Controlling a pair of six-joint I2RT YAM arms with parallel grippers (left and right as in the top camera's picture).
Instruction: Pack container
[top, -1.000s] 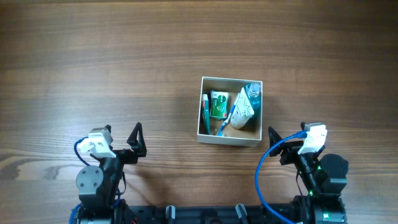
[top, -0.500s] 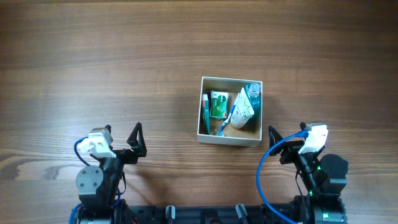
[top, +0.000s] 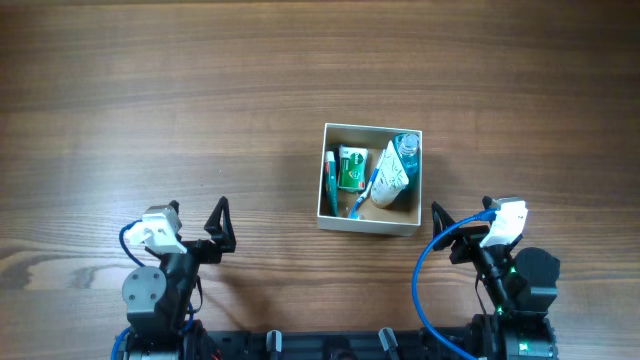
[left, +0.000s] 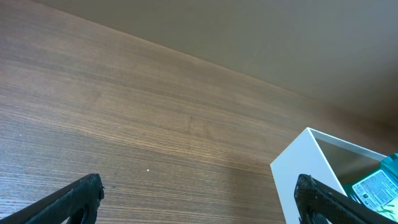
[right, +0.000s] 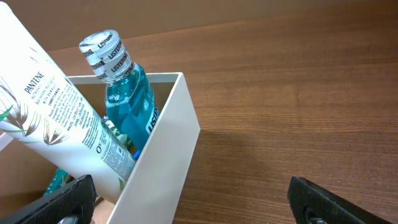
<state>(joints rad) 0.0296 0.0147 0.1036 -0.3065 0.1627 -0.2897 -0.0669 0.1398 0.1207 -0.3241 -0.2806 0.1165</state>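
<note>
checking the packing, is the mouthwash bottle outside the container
No, the mouthwash bottle sits inside the container, next to the white tube.

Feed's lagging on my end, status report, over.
Left gripper open, empty. Right gripper open, empty. Container holds toiletries, both arms clear of it. Nothing in the way.

Open white container (top: 370, 225), toiletries inside

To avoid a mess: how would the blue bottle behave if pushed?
The bottle looks full of liquid, so probably heavy for its size. Its glossy plastic may be slippery. The tube and container wall beside it likely stop tipping.
</note>
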